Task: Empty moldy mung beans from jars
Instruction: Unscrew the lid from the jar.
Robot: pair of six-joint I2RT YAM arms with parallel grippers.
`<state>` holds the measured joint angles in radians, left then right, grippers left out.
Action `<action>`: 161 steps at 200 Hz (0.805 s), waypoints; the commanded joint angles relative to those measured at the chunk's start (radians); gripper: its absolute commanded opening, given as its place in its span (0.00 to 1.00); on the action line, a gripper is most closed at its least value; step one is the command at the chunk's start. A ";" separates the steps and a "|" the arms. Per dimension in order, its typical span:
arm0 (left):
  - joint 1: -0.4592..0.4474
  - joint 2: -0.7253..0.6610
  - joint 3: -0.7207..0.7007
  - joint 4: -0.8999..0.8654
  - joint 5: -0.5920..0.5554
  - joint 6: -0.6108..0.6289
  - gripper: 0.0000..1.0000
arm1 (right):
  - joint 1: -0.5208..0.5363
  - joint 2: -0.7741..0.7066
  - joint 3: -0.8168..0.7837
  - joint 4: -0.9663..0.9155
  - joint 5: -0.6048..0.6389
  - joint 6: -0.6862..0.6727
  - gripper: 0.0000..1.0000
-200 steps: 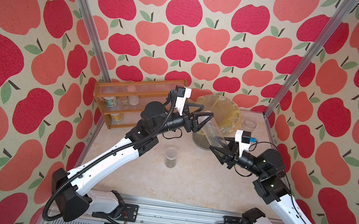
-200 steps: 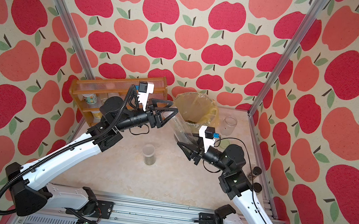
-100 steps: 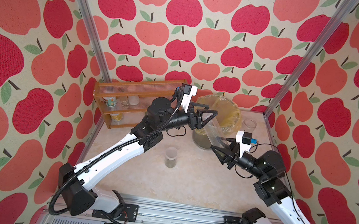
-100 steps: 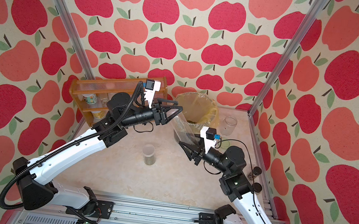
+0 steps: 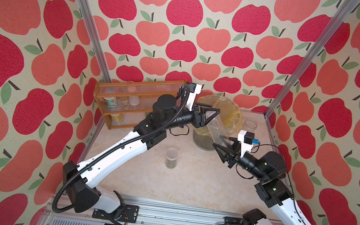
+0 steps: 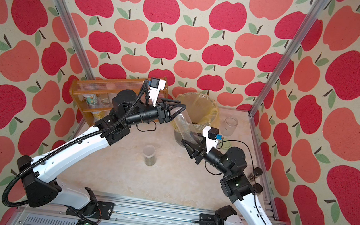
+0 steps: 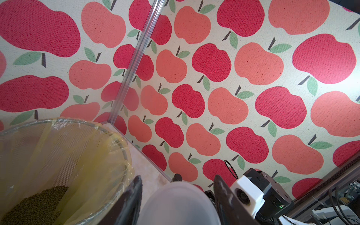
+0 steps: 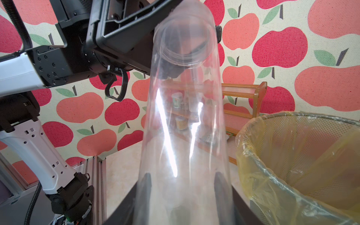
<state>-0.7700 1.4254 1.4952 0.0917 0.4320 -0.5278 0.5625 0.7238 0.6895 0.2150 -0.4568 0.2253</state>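
Two grippers: both hold one tall jar [image 5: 218, 129], right of centre in both top views, lifted in front of the bin [image 5: 237, 109].
Long axis: we see it slant from lower right to upper left.
Threaded mouth end: upper left, pale and rounded, clamped between the fingers of the left gripper [image 5: 211, 118].
Base: lower right, pinched in the right gripper [image 5: 219, 146].
Jar walls: we see straight through them.
Mung beans [image 7: 37, 202]: heaped inside the bin, lower left of the left wrist view.
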 commanded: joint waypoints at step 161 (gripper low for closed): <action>-0.031 0.161 0.387 -0.546 -0.282 -0.044 0.48 | 0.005 0.056 0.105 -0.114 0.314 -0.193 0.41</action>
<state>-0.7986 1.5803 1.8351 -0.3538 0.1932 -0.5762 0.5762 0.7914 0.7650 0.1066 -0.2737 0.0525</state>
